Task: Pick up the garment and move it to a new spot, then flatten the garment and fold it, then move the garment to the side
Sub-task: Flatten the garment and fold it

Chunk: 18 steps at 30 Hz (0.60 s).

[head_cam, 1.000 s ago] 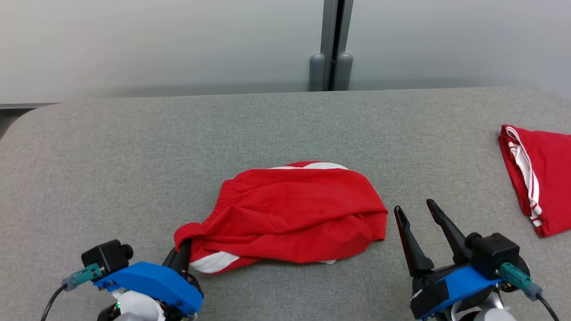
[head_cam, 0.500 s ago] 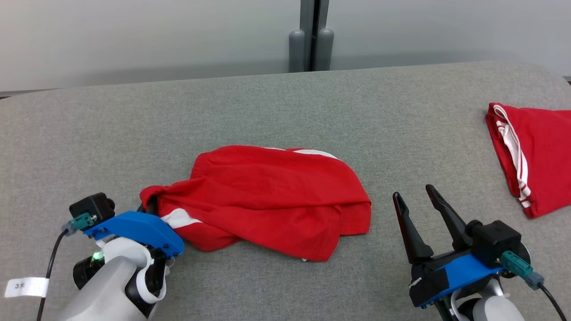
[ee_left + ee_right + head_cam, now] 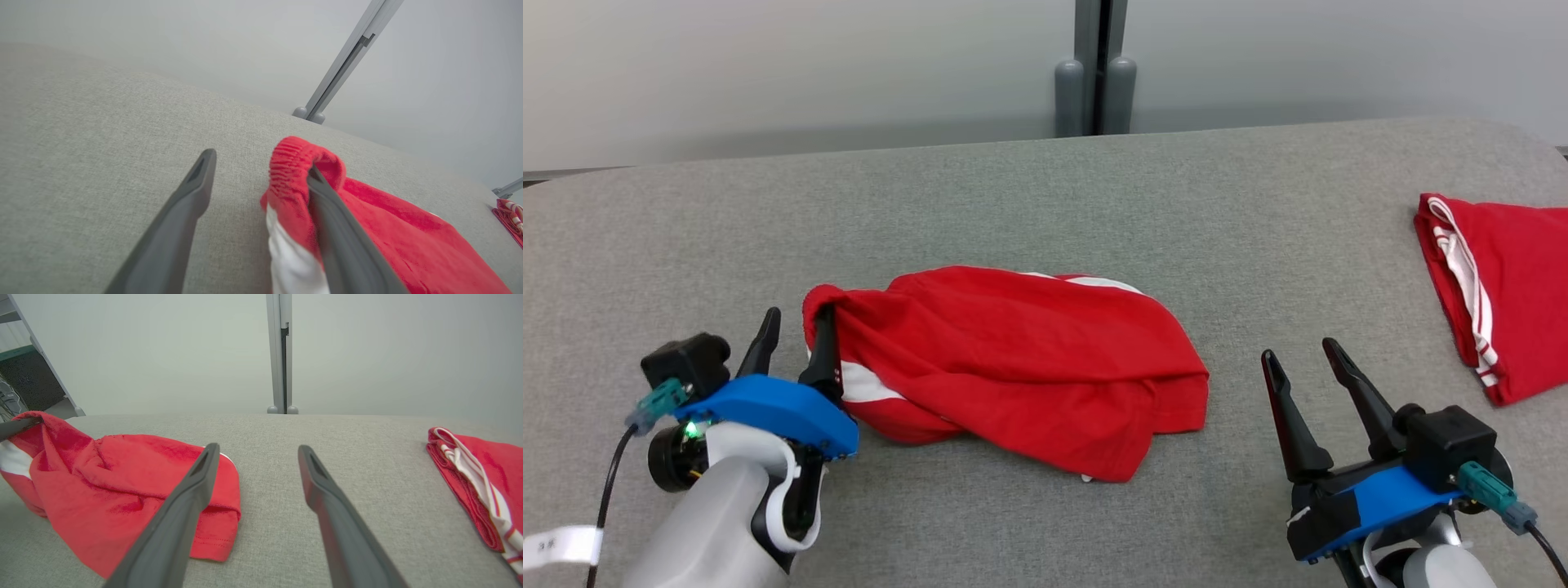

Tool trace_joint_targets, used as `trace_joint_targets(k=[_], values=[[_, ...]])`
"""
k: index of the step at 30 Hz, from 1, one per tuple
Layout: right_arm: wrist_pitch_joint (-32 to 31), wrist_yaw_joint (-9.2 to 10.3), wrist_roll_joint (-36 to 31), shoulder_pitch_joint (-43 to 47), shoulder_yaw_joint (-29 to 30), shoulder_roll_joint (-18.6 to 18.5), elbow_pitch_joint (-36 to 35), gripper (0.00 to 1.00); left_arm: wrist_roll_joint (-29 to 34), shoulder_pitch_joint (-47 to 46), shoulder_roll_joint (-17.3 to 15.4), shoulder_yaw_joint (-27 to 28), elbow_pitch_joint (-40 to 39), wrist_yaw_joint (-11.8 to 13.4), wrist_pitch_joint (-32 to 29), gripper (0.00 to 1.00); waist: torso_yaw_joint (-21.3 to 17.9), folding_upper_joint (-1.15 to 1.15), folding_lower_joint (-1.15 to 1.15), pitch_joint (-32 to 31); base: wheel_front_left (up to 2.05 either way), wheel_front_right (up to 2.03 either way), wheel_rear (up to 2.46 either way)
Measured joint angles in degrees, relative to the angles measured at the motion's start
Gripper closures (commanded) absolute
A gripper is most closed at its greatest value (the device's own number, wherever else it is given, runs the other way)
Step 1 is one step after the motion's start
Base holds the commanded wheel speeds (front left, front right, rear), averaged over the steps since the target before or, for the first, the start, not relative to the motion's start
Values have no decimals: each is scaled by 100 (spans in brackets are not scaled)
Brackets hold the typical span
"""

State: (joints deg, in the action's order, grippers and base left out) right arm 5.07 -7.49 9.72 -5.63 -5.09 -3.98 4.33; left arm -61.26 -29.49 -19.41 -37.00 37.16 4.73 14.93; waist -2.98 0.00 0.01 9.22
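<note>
At the left end of the garment (image 3: pixel 1029 367), the left tool (image 3: pixel 798 318) has just spread, releasing it; cloth seems still hooked on one finger (image 3: pixel 347 245). Flattening likely next; right tool (image 3: pixel 1299 351) spread too.

1. Two red garments on show: crumpled garment (image 3: pixel 1029 359) mid-table, folded garment (image 3: pixel 1515 286) far right.
2. Two grippers: left gripper (image 3: pixel 798 317), right gripper (image 3: pixel 1298 351).
3. One grey table (image 3: pixel 1094 204).
4. One grey post (image 3: pixel 1086 33) behind.
</note>
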Motion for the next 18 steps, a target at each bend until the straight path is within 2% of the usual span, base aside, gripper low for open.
trace_joint_targets(k=[5,8,12,18], values=[[-29,0,-8,58,16,10,-37,0,973,932,92,947,-871,8,5,0,181,0,0,-101,0,0,0],[-46,0,-8,64,21,12,-49,0,1316,1376,200,1238,-1166,-2,7,0,267,0,0,-172,0,0,0],[-54,0,-7,105,7,18,-43,0,1556,1769,254,1291,-1239,0,7,0,341,0,0,-260,0,0,0],[-55,0,-5,153,-16,30,-10,0,1599,2034,285,1146,-1210,25,-16,0,378,0,0,-372,0,0,0]])
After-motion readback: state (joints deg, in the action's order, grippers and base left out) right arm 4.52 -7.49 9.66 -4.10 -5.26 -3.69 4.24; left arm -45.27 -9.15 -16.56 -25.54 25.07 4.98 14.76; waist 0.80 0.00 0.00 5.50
